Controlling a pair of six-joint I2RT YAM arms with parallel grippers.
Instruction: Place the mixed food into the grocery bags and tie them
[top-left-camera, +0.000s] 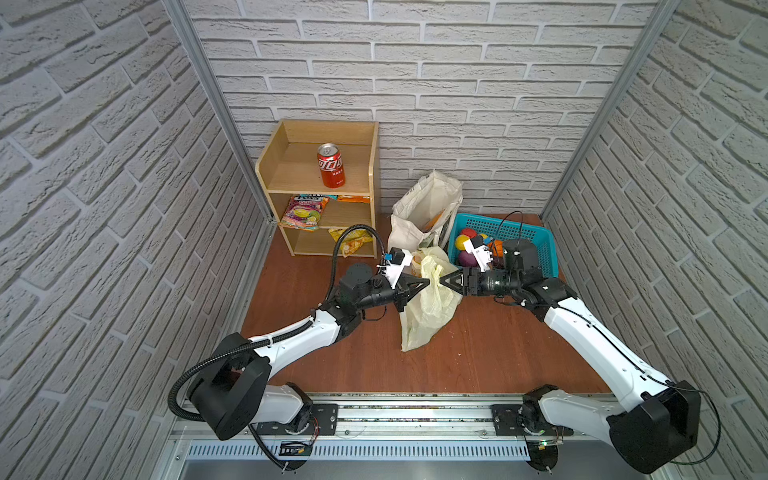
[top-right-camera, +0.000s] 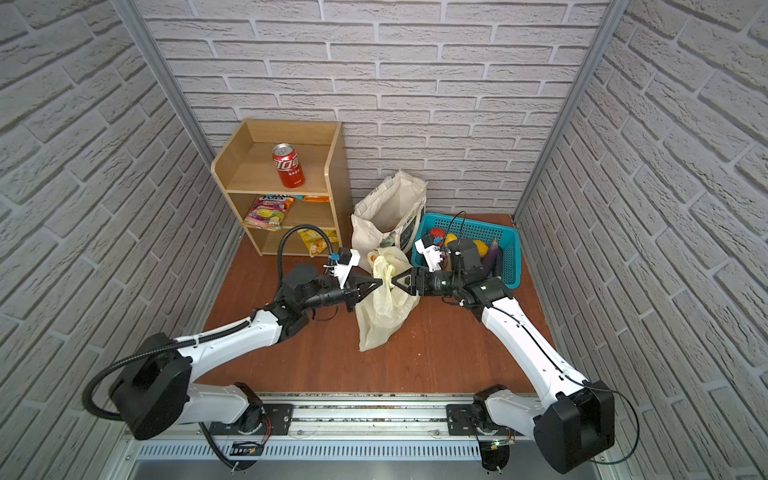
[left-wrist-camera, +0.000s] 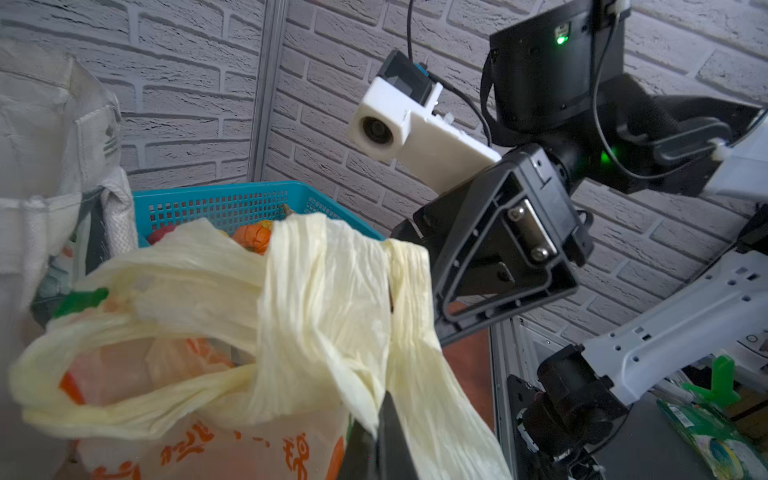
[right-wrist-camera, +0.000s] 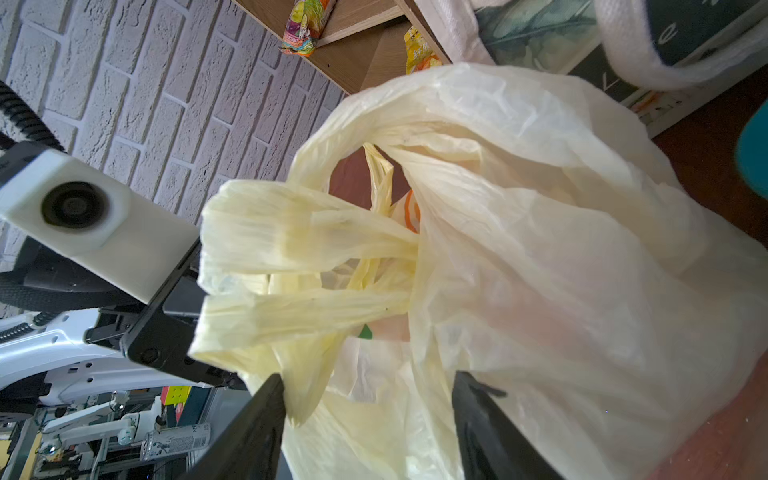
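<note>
The pale-yellow plastic grocery bag (top-left-camera: 428, 307) (top-right-camera: 384, 303) stands slumped at mid-table, its handles crossed and looped over each other (left-wrist-camera: 324, 291). My left gripper (top-left-camera: 426, 284) (left-wrist-camera: 380, 419) is shut on one twisted handle strand. From the opposite side my right gripper (top-left-camera: 444, 279) (right-wrist-camera: 365, 386) stands open, its fingers apart with loose bag plastic hanging between them. Orange and green food (left-wrist-camera: 124, 365) shows blurred through the plastic; which items they are I cannot tell. The cream canvas tote (top-left-camera: 419, 212) (top-right-camera: 386, 212) stands upright and open behind the bag.
A wooden shelf unit (top-left-camera: 282, 166) stands at the back left, with a red cola can (top-left-camera: 331, 165) on top and snack packets (top-left-camera: 304, 212) on its lower shelves. A turquoise basket (top-left-camera: 536, 245) (left-wrist-camera: 216, 203) of toy fruit sits behind my right arm. Brick walls close in on three sides.
</note>
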